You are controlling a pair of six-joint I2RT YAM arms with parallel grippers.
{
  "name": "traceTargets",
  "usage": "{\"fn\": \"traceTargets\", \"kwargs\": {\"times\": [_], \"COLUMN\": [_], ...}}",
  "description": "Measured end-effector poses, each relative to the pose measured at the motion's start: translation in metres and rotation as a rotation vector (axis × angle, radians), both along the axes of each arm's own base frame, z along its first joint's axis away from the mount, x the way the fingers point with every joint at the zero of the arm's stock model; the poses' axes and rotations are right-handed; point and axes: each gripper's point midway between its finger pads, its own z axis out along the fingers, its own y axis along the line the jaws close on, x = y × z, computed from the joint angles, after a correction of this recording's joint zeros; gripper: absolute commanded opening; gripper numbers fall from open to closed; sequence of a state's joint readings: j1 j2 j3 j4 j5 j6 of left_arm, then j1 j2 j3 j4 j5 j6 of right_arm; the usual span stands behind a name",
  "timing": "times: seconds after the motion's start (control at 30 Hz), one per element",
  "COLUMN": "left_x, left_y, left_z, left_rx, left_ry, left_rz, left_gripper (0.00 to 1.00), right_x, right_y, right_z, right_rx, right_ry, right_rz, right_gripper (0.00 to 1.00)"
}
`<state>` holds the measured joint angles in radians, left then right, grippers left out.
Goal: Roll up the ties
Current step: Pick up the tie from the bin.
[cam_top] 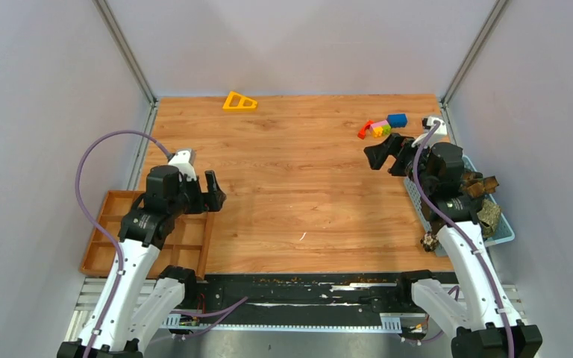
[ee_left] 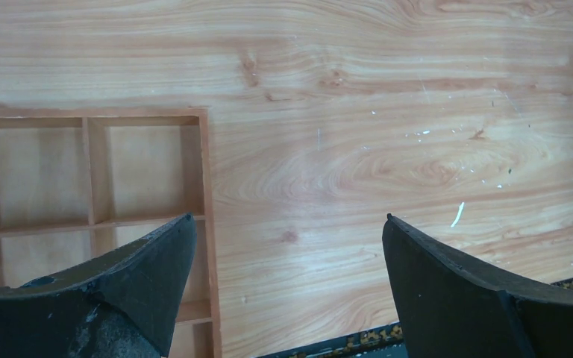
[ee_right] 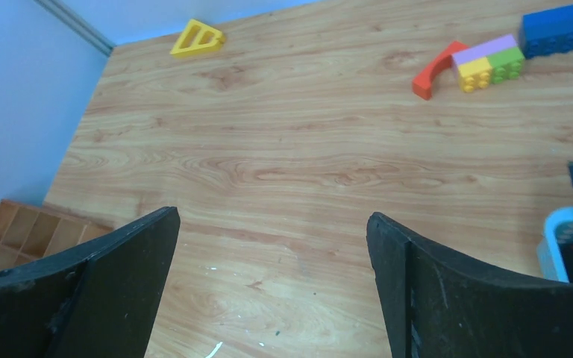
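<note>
The ties (cam_top: 490,216) were seen bunched in a blue basket (cam_top: 504,236) at the desk's (cam_top: 298,171) right edge, partly hidden by the right arm. The right gripper (cam_top: 389,155) was held wide open and empty above the desk toward the far right corner, near toy blocks (cam_top: 382,127), and the left gripper (cam_top: 210,191) was likewise spread wide with nothing in it, over the right rim of a wooden tray (cam_top: 112,224) set at the left edge. A yellow triangle (cam_top: 239,101) was laid at the far edge.
</note>
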<state>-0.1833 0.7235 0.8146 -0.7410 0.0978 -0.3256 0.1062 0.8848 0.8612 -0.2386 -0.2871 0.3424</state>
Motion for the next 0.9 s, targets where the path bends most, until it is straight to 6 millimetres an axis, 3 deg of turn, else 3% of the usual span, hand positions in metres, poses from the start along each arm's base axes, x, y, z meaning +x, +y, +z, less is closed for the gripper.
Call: {"fn": "traceTargets", "kwargs": {"times": [0.13, 0.23, 0.37, 0.57, 0.9], "left_x": [-0.002, -0.002, -0.003, -0.005, -0.007], "left_y": [-0.003, -0.005, -0.008, -0.01, -0.012], "left_z": [0.001, 0.001, 0.001, 0.001, 0.004], "left_rx": [-0.006, -0.008, -0.009, -0.009, -0.011], "left_ry": [0.0, 0.0, 0.001, -0.002, -0.016], "left_rz": [-0.016, -0.025, -0.038, -0.049, -0.06], "left_gripper": [1.0, 1.0, 1.0, 1.0, 1.0], "right_x": [0.001, -0.001, -0.003, -0.005, -0.021], "right_y": [-0.018, -0.041, -0.086, -0.123, -0.183], "right_z": [-0.011, -0.022, -0.043, -0.074, -0.103], "right_rx": [-0.03, -0.071, -0.147, -0.21, -0.133], "right_ry": [0.05, 0.094, 0.249, 0.422, 0.547], "right_rz": [-0.108, -0.235, -0.501, -0.734, -1.006], "right_gripper": [0.99, 0.99, 0.99, 0.99, 0.98]}}
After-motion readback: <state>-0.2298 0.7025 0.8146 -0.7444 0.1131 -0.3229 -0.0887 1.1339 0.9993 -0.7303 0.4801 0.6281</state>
